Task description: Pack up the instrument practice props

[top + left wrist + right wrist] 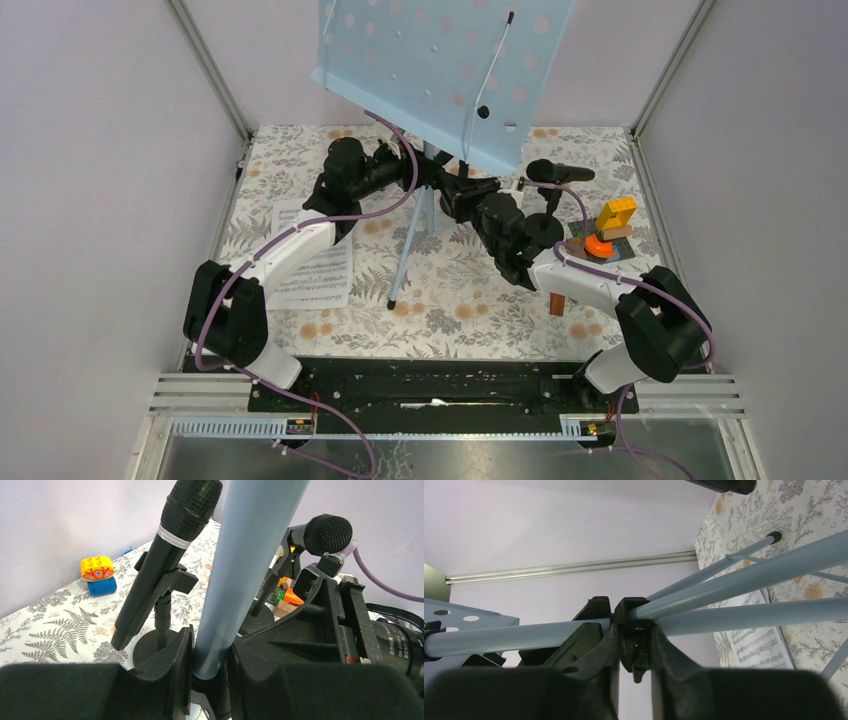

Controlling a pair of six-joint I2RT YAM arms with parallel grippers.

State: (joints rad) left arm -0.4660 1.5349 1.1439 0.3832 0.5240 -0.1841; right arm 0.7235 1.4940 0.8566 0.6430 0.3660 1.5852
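The light-blue perforated music desk [440, 70] stands on its blue-grey tripod [412, 240] at the back middle of the table. My left gripper [432, 178] is shut on the stand's pole [245, 565], which sits between its jaws in the left wrist view [210, 665]. My right gripper [462, 195] is shut on the tripod's black hub [636, 635], where the legs meet. White sheet-music pages [315, 265] lie flat on the left. One black microphone [560, 172] rests in its round-based holder [545, 230] on the right. A second microphone [165, 555] stands in its holder [155, 647].
Colourful toy blocks [608, 232] sit at the right, with a brown block [557, 303] nearer the front. A yellow-and-blue block [98, 574] lies by the back wall. Walls enclose the floral table cover [470, 310] on three sides.
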